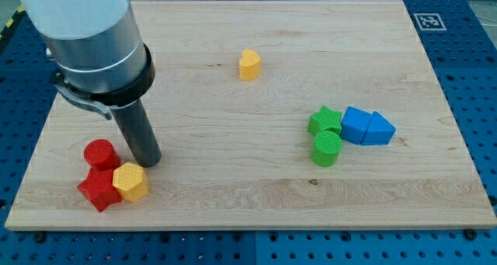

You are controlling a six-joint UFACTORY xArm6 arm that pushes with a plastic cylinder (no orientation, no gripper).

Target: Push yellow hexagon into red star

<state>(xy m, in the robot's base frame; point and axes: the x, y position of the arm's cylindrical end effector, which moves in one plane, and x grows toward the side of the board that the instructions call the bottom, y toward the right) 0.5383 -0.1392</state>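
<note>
The yellow hexagon [130,181] lies at the view's lower left on the wooden board [256,195], touching the right side of the red star [99,190]. A red cylinder [100,154] stands just above the star, touching it. My tip [148,163] rests on the board just above and to the right of the yellow hexagon, close to it, and to the right of the red cylinder.
A yellow heart [249,64] sits near the view's top middle. At the right, a green star [324,120], a green cylinder [327,149], a blue cube-like block [356,125] and a blue triangle [380,130] cluster together.
</note>
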